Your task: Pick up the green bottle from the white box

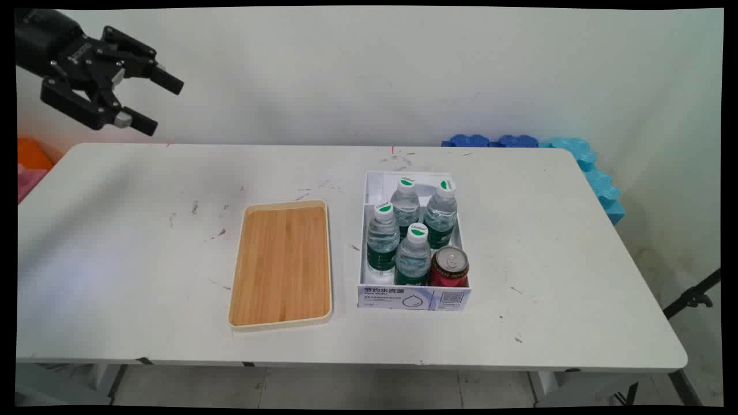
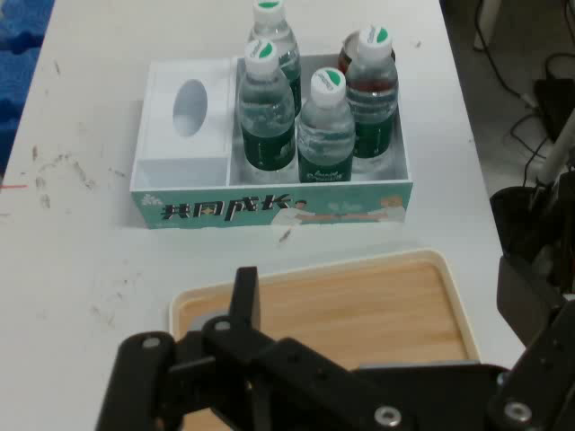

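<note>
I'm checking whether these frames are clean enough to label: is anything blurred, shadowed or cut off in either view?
Main view: the bottles, red can and wooden tray are sharp; a soft grey shadow lies across the table on its left part. Hand view: the box is clear, but the gripper linkage covers part of the tray, and the can hides behind a bottle.

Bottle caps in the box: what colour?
White with green, on all four bottle caps; clearest in the main view.

tray (image 1: 282, 262): matt wood | bottles (image 1: 406, 236): clear glossy plastic | can (image 1: 449, 267): shiny metal
</note>
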